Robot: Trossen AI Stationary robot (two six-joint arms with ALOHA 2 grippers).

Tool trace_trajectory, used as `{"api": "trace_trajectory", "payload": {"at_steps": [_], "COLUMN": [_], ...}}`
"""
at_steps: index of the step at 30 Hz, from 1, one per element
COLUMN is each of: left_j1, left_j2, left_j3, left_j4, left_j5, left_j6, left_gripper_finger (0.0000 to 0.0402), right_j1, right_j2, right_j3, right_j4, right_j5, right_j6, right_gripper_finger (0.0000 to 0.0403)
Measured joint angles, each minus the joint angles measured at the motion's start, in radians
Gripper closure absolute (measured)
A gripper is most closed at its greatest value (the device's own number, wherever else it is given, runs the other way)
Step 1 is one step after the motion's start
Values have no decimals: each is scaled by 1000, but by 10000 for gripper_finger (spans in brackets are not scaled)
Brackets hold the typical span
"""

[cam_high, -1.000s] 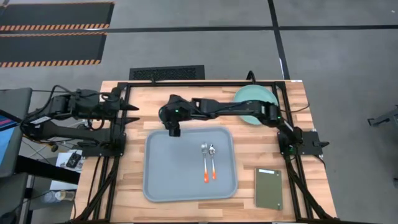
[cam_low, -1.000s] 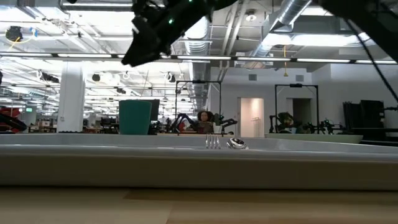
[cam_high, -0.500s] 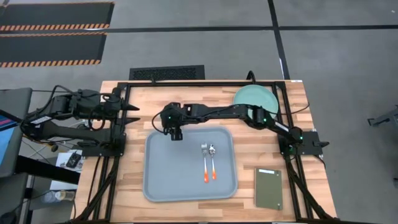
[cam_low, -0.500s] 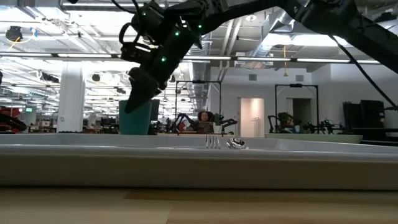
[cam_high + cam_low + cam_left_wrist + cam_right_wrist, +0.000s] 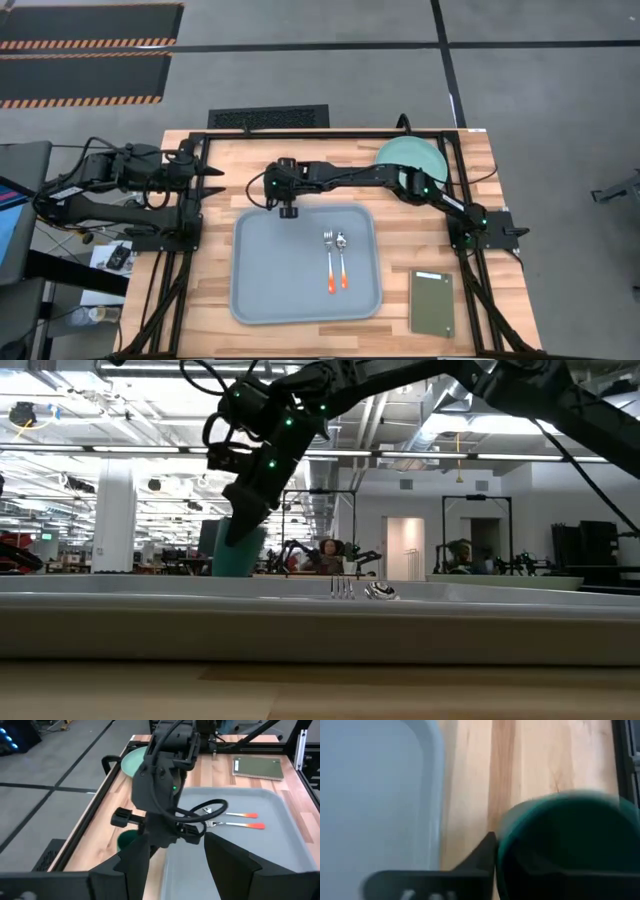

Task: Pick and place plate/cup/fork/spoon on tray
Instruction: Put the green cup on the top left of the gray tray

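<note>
The small dark green cup (image 5: 240,555) leans just beyond the far left corner of the grey-blue tray (image 5: 270,290). My right gripper (image 5: 287,207) is shut on it from above and hides it in the high view. The fork (image 5: 328,252) and spoon (image 5: 342,250) lie side by side on the tray, orange handles toward the near edge. The mint-green plate (image 5: 405,158) rests on the table at the far right, partly under my right arm. My left gripper (image 5: 215,178) waits open at the far left. My right gripper holds the cup near its rim, coming from above with the fingers pointing down. One finger (image 5: 482,852) lies against the cup's outer wall (image 5: 507,845); the other finger is inside the cup. The cup is tilted; the tray's rim hides whether its base is off the table.
A dark olive-green slab (image 5: 432,302) lies at the near right, beside the tray. A black frame (image 5: 200,200) runs around the table's edges. Bare wood shows left of the tray and between tray and slab.
My right gripper has come down from above the tray's far left corner onto the cup. The cup stood upright half a second ago; it now leans and has shifted a little along the tray's far edge.
</note>
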Motion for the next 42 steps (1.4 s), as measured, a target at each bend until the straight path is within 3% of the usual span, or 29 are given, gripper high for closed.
{"api": "trace_trajectory", "payload": {"at_steps": [2, 7, 10, 13, 17, 42], "left_j1": [0, 0, 0, 1, 0, 0], "left_j2": [0, 0, -1, -1, -1, -1], "left_j3": [0, 0, 0, 0, 0, 0], "left_j4": [0, -4, -23, -35, -49, -72], "left_j5": [0, -19, -128, -229, -274, -279], "left_j6": [0, 9, 14, -5, -1, -68], "left_gripper_finger": [224, 224, 224, 224, 224, 224], "right_j1": [3, 21, 46, 96, 154, 171], "right_j2": [0, -8, -8, -43, -65, -16], "right_j3": [0, 24, 112, 115, 125, 100], "right_j4": [-1, -38, -128, -115, -122, -232], "right_j5": [2, 46, 56, 52, 49, -157], "right_j6": [-9, -6, -30, -81, -148, -72], "right_gripper_finger": [386, 387, 394, 391, 396, 388]}}
